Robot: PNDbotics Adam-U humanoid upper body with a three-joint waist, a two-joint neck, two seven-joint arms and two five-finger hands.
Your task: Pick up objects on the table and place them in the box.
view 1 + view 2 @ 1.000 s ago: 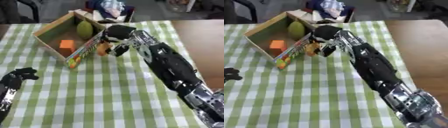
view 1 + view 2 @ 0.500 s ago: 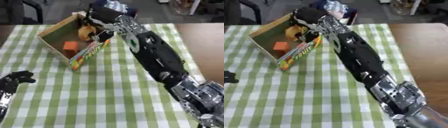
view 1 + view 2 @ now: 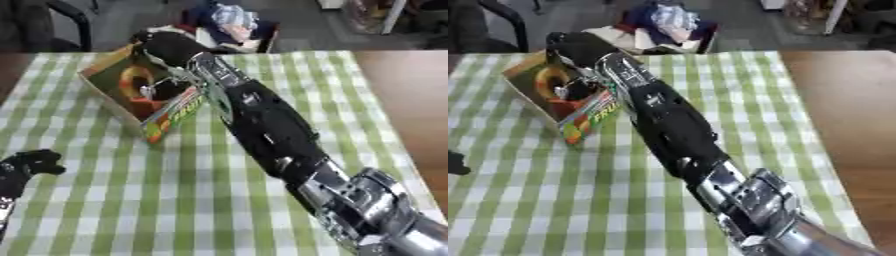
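The box (image 3: 140, 100) stands upright in the upper left of the frame, on the green checked table (image 3: 175, 200), its open mouth turned up; its printed flap hangs at the lower right edge. The right arm runs as one long diagonal from the lower right corner up to that mouth, nearly in line with the box's depth. The right hand (image 3: 166, 45) sits at the box's upper rim, wrist bent down over the opening, so the inside lies just below and to the left of it. Whether its fingers are curled or straight, or carry anything, cannot be told: they blur into the dark rim. Inside the box, orange and red shapes show; no other loose object shows on the cloth. The left hand (image 3: 31, 162) rests at the left edge, well apart from the box, and its fingers look open with nothing in them. The right hand is far nearer, so any release into the box would fall to it
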